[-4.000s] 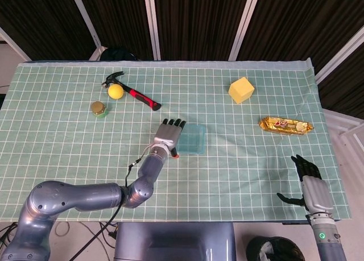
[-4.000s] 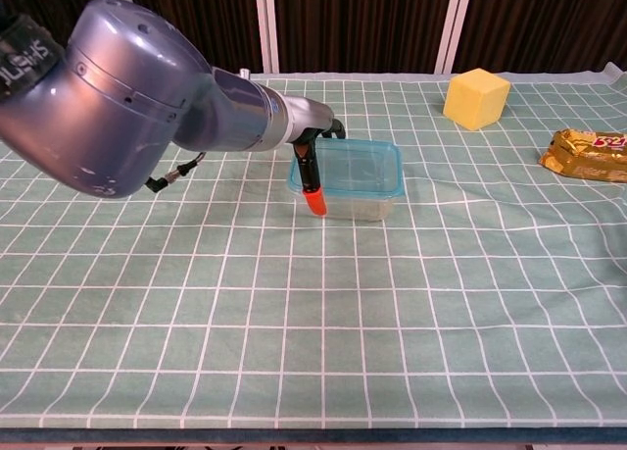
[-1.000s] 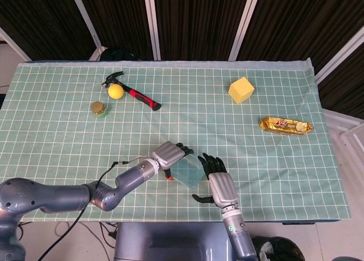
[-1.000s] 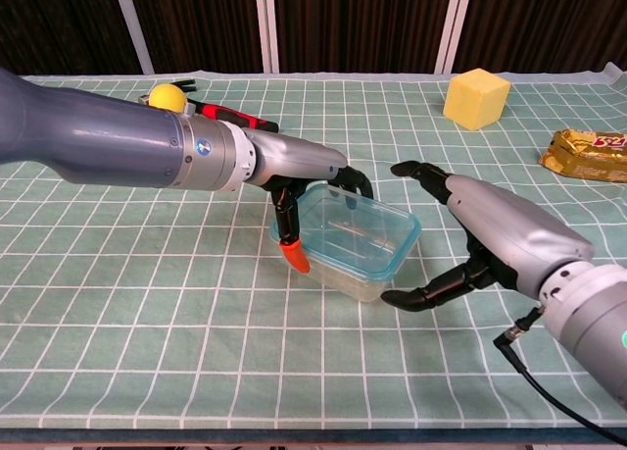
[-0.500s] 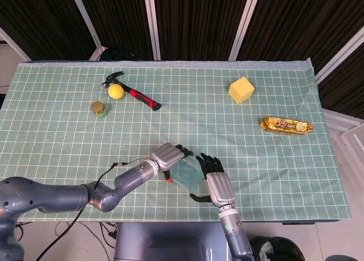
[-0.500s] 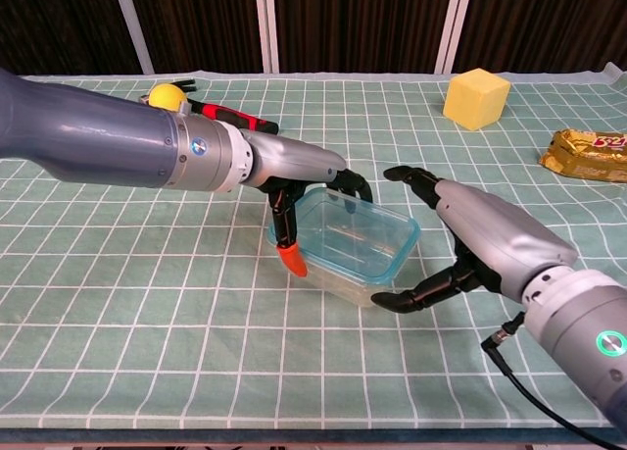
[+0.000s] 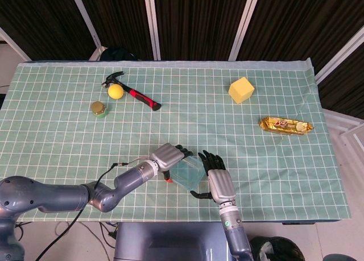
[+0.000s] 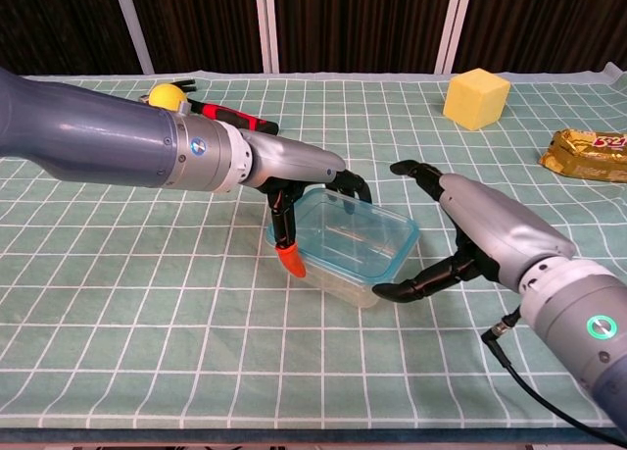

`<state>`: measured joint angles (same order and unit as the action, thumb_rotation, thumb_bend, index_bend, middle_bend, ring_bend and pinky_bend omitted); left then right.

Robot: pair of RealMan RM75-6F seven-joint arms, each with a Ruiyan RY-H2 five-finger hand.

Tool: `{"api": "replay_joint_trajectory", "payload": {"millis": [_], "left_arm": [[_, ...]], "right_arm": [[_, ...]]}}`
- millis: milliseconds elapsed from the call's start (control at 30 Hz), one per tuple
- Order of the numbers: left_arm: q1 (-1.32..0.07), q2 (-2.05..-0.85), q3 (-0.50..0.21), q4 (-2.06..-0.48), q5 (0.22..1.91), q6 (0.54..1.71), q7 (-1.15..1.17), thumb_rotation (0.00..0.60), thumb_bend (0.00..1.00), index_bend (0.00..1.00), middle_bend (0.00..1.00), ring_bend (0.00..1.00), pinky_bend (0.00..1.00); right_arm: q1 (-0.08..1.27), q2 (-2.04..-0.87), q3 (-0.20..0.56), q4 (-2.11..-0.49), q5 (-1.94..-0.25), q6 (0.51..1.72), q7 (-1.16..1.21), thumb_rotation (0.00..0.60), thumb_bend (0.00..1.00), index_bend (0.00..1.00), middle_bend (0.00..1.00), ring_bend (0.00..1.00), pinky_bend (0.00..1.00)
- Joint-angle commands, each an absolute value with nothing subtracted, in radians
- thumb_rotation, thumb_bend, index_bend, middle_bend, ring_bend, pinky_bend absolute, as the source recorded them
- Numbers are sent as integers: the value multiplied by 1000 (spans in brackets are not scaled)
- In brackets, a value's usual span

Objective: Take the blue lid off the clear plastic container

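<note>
The clear plastic container (image 8: 345,242) with its blue-rimmed lid (image 8: 384,232) sits tilted near the table's front edge, also in the head view (image 7: 186,173). My left hand (image 8: 302,178) grips its left end, with fingers curled over the far rim and the orange-tipped thumb (image 8: 291,261) on the near side. My right hand (image 8: 470,232) is spread around the right end. Its thumb tip is right by the front corner and its fingers arch above the far corner; I cannot tell if they touch. In the head view the left hand (image 7: 169,155) and right hand (image 7: 218,180) flank the box.
A yellow cube (image 7: 241,90) and a gold-wrapped bar (image 7: 286,125) lie at the right. A red-handled hammer (image 7: 136,94), a yellow ball (image 7: 115,91) and a small gold-topped object (image 7: 99,108) lie at the far left. The table's front edge is just below the hands.
Since 4 s ago the left hand has brought the container from mid-table to the front. The right hand came in from the right edge, and its thumb has just crept closer to the front corner.
</note>
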<state>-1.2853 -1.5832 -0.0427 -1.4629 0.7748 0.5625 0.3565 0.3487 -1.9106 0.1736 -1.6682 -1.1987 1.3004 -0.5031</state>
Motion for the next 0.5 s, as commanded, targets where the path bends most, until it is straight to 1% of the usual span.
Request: {"api": "replay_joint_trajectory", "payload": {"millis": [33, 500], "left_arm": [[-1286, -1584, -40, -1462, 775, 563, 356, 600, 133, 380, 437, 380, 465], [-1297, -1583, -21, -1460, 772, 558, 352, 600, 134, 408, 470, 411, 491]], "right_arm": [[349, -1915, 174, -1669, -1196, 1303, -501, 600, 219, 0, 0, 0, 0], [346, -1958, 192, -1635, -1211, 1341, -431, 600, 220, 0, 0, 0, 0]]}}
